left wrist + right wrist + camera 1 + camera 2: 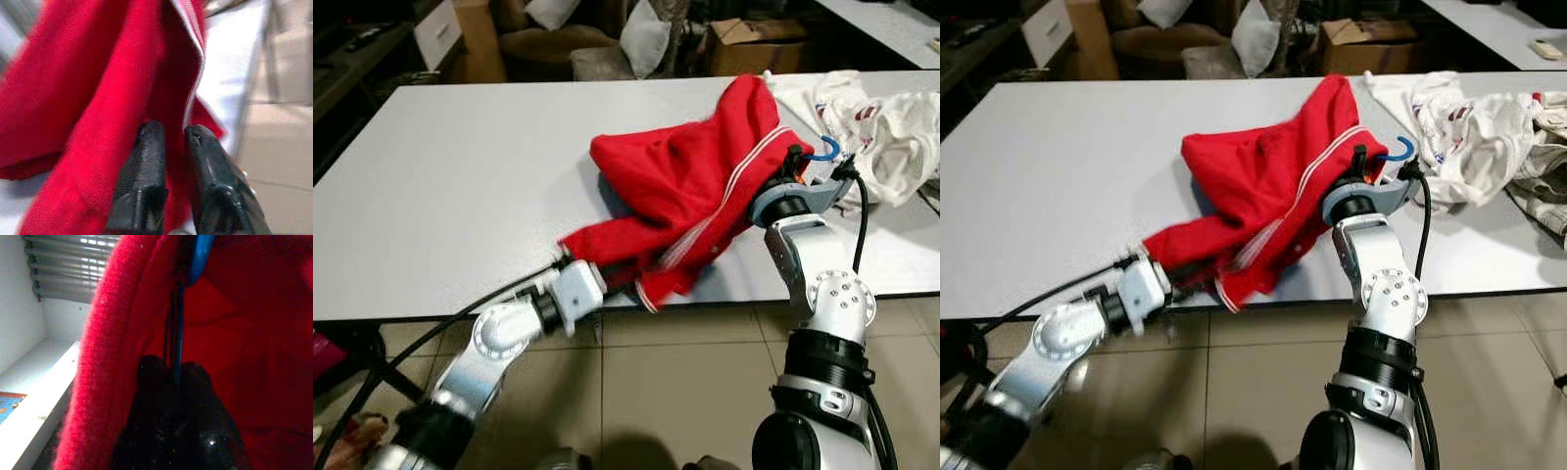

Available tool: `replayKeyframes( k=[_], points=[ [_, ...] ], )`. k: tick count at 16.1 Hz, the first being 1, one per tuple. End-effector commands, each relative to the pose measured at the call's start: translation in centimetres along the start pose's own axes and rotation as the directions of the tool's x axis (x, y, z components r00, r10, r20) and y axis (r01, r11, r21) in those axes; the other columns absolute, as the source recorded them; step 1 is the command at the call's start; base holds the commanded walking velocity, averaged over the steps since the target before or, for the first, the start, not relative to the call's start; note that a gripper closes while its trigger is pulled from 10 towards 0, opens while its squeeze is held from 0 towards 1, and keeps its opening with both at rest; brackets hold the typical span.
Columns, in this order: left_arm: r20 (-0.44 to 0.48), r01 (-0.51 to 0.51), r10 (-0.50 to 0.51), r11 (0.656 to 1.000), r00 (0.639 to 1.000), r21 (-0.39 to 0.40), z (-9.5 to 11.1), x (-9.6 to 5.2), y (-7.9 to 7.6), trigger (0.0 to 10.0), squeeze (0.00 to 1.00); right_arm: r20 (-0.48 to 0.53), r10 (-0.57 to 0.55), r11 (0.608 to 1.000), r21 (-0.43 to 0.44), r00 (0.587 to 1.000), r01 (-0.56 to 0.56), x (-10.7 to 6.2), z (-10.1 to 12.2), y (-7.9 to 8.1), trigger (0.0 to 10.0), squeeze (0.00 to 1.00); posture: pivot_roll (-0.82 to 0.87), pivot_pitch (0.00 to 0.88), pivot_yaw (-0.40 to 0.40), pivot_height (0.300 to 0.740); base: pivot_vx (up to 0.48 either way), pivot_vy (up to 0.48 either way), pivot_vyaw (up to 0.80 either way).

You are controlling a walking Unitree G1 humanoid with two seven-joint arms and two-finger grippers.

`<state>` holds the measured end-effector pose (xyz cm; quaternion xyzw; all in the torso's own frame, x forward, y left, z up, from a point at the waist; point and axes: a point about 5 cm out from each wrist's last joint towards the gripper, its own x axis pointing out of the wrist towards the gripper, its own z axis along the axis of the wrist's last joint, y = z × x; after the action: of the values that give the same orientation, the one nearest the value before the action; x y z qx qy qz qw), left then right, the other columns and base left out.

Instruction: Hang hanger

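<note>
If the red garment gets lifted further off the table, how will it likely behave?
Probably floppy: the red garment already sags in folds between the left pincer and right pincer. Likely light. It may slide along the blue hanger, whose hook pokes out.

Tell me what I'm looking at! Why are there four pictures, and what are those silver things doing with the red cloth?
The silver things are the two arms of a walking robot. The two wide pictures come from cameras in its head, looking down at a white table. The two close-up pictures come from small cameras on its wrists.

Each arm ends in a tool with two black fingers. The left tool is pinching the lower edge of a red shirt near the table's front edge. The right tool is closed on a blue hanger that is tucked inside the shirt; its hook pokes out at the shirt's right side.

To the right of the shirt lies a pile of white clothes. Behind the table stand cardboard boxes.
</note>
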<state>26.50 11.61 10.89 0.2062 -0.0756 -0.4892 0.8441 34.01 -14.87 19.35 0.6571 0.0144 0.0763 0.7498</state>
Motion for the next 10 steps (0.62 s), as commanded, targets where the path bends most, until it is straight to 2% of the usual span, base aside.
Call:
replayKeyframes(
  k=[1, 3, 4, 5, 7, 8, 9, 10],
  points=[
    [-0.005, 0.052, -0.052, 0.998, 0.999, -0.034, 0.2, -0.5, 0.0, 10.0, 1.0, -0.008, 0.014, 1.0, 0.023, 1.0, -0.014, 0.0, -0.7, 0.3, 10.0, 0.0, -0.12, 0.0, 0.025, 0.74, 0.0, 0.0, 0.0],
    [0.019, 0.089, -0.087, 0.983, 0.996, -0.163, 0.9, -1.8, 0.3, 10.0, 1.0, -0.018, 0.018, 1.0, -0.017, 1.0, -0.019, -0.1, -0.5, 0.0, 10.0, 0.0, -0.12, 0.0, 0.026, 0.74, 0.0, 0.0, 0.0],
    [0.025, 0.06, -0.056, 0.975, 0.998, -0.215, 1.1, -2.4, 0.7, 10.0, 1.0, -0.035, 0.005, 0.998, -0.058, 0.999, -0.007, -0.3, -0.4, -0.4, 10.0, 0.0, -0.11, 0.0, 0.023, 0.74, 0.0, 0.0, 0.0],
    [0.056, -0.009, 0.029, 0.945, 0.998, -0.326, 1.6, -3.1, 1.6, 10.0, 1.0, -0.053, -0.005, 0.991, -0.132, 0.999, -0.002, -0.7, -0.2, -0.9, 10.0, 0.0, -0.11, 0.0, 0.019, 0.74, 0.0, 0.0, 0.0],
    [0.064, -0.087, 0.121, 0.916, 0.991, -0.391, 1.9, -3.6, 2.5, 10.0, 1.0, -0.063, 0.007, 0.99, -0.138, 0.998, -0.016, -1.1, 0.1, -1.0, 10.0, 0.0, -0.11, 0.0, 0.018, 0.74, 0.0, 0.0, 0.0],
    [0.055, -0.176, 0.22, 0.887, 0.974, -0.428, 2.0, -4.0, 3.5, 10.0, 1.0, -0.08, 0.032, 0.988, -0.147, 0.996, -0.043, -1.6, 0.3, -0.9, 10.0, 0.0, -0.11, 0.0, 0.017, 0.74, 0.0, 0.0, 0.0],
    [0.023, -0.319, 0.376, 0.818, 0.927, -0.479, 2.3, -5.0, 5.1, 10.0, 0.06, -0.13, 0.076, 0.978, -0.185, 0.989, -0.1, -2.9, 0.5, -0.8, 10.0, 0.0, -0.11, 0.0, 0.019, 0.74, 0.0, 0.0, 0.42],
    [-0.027, -0.405, 0.449, 0.776, 0.893, -0.484, 2.3, -5.7, 5.6, 10.0, 0.0, -0.166, 0.094, 0.967, -0.218, 0.982, -0.129, -4.4, 0.7, -1.1, 10.0, 0.0, -0.11, 0.0, 0.023, 0.74, 0.0, 0.0, 0.8]
  ],
)
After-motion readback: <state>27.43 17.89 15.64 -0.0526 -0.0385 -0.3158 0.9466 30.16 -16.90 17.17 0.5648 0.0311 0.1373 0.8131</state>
